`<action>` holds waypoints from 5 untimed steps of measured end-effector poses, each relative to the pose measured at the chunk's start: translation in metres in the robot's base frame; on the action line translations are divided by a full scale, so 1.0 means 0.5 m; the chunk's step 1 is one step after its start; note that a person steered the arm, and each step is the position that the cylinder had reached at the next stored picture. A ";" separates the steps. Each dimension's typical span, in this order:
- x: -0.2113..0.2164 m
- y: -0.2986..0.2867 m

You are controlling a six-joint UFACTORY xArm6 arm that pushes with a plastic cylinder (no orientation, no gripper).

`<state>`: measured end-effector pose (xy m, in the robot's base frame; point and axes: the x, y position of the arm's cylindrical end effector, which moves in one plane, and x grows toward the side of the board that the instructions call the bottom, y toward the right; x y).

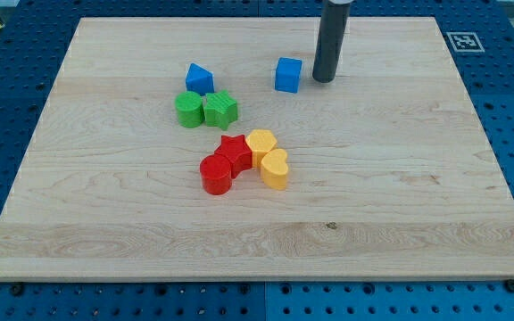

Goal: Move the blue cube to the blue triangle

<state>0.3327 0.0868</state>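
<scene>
The blue cube (pixel 287 75) sits on the wooden board near the view's top centre. The blue triangle (pixel 198 78) lies to its left, about a hand's width away, with bare board between them. My tip (pixel 324 79) stands just to the right of the blue cube, close to it with a narrow gap showing.
A green cylinder (pixel 187 110) and a green star (pixel 220 109) sit just below the blue triangle. A red star (pixel 235 152), a red cylinder (pixel 215 174), a yellow hexagon-like block (pixel 261 143) and a yellow heart (pixel 275 168) cluster at the board's centre. The board's edge (pixel 257 281) borders a blue pegboard.
</scene>
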 end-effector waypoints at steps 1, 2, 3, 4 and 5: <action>0.000 -0.056; 0.000 -0.103; 0.000 -0.143; 0.000 -0.182; 0.001 -0.202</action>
<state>0.3330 -0.0140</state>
